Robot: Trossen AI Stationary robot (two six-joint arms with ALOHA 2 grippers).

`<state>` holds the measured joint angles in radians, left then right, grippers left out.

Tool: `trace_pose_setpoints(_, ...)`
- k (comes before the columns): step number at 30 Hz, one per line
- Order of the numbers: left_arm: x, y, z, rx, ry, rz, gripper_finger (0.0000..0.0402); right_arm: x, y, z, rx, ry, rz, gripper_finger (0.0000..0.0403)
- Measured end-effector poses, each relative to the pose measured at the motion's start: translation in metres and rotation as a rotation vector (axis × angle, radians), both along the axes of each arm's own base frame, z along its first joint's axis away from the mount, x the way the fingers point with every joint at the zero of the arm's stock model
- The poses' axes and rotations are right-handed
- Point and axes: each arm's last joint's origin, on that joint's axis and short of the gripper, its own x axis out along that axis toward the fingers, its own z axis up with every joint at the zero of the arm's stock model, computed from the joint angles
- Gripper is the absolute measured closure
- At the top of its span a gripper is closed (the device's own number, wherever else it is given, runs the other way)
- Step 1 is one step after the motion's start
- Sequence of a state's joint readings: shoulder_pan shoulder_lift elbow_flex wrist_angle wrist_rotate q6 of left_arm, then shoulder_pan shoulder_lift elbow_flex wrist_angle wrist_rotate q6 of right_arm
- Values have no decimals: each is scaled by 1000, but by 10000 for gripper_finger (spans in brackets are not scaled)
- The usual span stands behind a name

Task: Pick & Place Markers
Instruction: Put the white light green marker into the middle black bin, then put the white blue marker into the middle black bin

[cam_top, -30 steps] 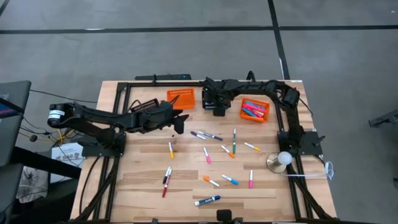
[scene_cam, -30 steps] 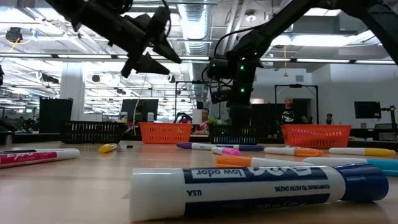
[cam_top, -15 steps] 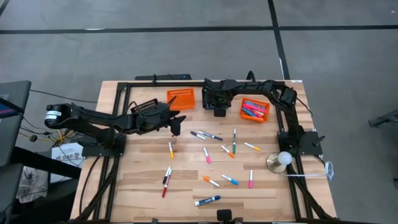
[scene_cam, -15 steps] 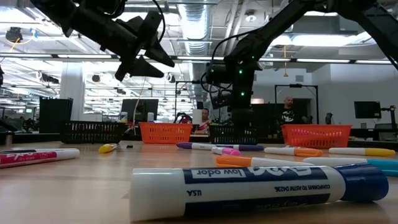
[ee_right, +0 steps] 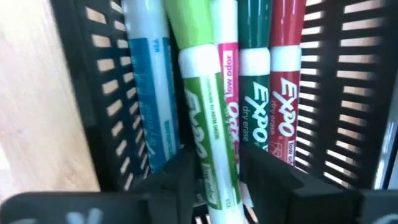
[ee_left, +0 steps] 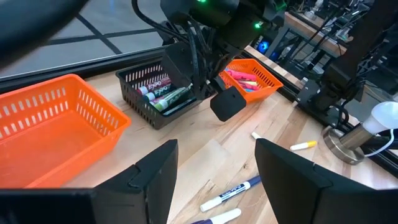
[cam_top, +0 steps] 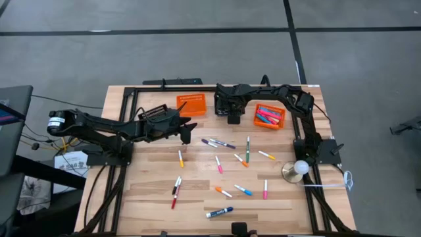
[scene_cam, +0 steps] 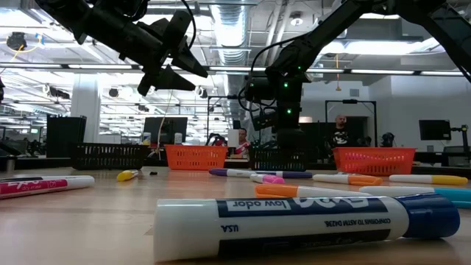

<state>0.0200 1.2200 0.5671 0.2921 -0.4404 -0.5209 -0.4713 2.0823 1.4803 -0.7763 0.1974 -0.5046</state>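
Markers (cam_top: 227, 166) lie scattered over the middle and near part of a wooden counter (cam_top: 151, 197), single pens in pink, orange, blue, green, purple and yellow, most lying apart from each other. In the low view a large white marker with a blue cap (scene_cam: 309, 221) lies on its side closest to the camera.

More markers sit in baskets along the far edge. A black basket (ee_left: 163, 94) holds several, and the right wrist view looks straight down on them: blue, green (ee_right: 208, 143), pink, dark green and red ones lying side by side. An orange basket (cam_top: 270, 116) to its right, in the high view, also holds a bunch of pink, red and blue markers. Another orange basket (cam_top: 191, 103) to the left shows no markers inside. A further black basket (cam_top: 152, 112) sits partly under the left arm.

The right claw (cam_top: 232, 117) points down into the black basket. Its fingers (ee_right: 180, 171) sit on either side of the green marker with a narrow gap; whether they grip it I cannot tell.

The left claw (cam_top: 187, 131) hovers above the counter, between the left baskets and the scattered markers. Its fingers (ee_left: 155, 177) stand wide apart and hold nothing.

A small round lamp (cam_top: 296, 170) stands near the right arm's base.
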Motion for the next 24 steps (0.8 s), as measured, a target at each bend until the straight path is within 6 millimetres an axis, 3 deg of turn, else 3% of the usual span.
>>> trace_pose_setpoints(5,0,0,0,0,-1,0,189,1,2,3,-16,2,4,238)
trace_pose_setpoints(10,0,0,0,0,-2,0,189,-1,7,22,-36,-48,-4,219)
trace_pose_setpoints(19,0,0,0,12,2,-6,188,-16,34,100,-99,-227,26,228)
trace_pose_setpoints(24,1,-4,0,12,0,-24,189,-34,64,148,3,-398,55,234)
